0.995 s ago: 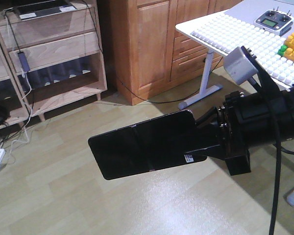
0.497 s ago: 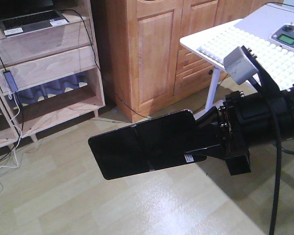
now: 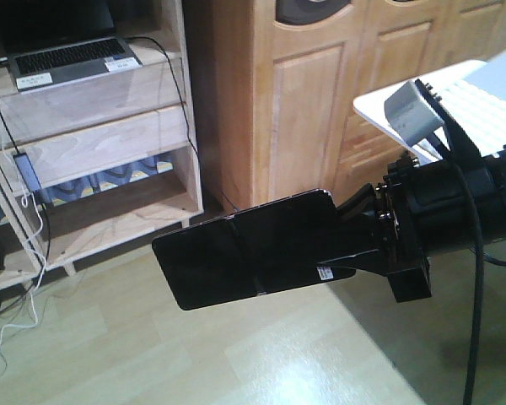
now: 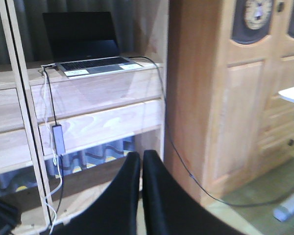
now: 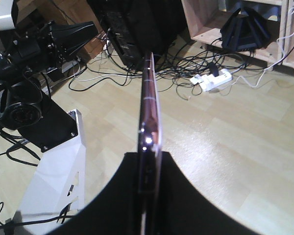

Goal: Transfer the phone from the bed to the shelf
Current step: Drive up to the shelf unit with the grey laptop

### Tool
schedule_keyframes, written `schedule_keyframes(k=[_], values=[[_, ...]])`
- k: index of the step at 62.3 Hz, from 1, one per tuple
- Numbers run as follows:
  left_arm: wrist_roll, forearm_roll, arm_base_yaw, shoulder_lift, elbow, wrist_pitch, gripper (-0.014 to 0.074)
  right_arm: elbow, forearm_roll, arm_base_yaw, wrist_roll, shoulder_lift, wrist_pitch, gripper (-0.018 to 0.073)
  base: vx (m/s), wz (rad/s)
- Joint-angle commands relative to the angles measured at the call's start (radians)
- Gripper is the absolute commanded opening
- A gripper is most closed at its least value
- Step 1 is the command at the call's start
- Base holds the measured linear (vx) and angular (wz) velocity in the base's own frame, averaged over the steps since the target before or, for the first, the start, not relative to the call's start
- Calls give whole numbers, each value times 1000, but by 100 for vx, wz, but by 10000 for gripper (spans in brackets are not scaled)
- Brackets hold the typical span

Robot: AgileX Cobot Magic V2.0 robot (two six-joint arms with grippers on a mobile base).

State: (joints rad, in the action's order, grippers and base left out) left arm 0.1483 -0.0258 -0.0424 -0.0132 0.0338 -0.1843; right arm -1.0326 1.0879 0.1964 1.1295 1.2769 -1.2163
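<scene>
Exterior front-facing view showed the shelf [image 3: 101,148] beyond and left of the right gripper [image 3: 333,253], which was clamped on one end of the phone [image 3: 244,249], above the floor [image 3: 236,363]. The left gripper [image 4: 141,159] sat closed, empty. Best would be a level carry to a board clear of the laptop [image 3: 72,59].

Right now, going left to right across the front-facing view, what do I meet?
The shelf with the laptop on it → phone, held on edge → right gripper, clamped on the phone's end → white table. The wooden cabinet behind spans too wide to place.
</scene>
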Motion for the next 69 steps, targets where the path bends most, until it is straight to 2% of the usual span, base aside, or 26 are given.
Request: schedule_keyframes(k=[1,42,69], values=[[-6,-9,4,-13,-21,72,1,-28,87,-1,-1,-28,-71,-3,41,15],[-6,-9,4,-13,-21,72,1,-28,87,-1,-1,-28,-71,-3,39,17],[-6,-9,4,-13,-21,72,1,-28,87,-1,-1,-28,-71,-3,35,33]])
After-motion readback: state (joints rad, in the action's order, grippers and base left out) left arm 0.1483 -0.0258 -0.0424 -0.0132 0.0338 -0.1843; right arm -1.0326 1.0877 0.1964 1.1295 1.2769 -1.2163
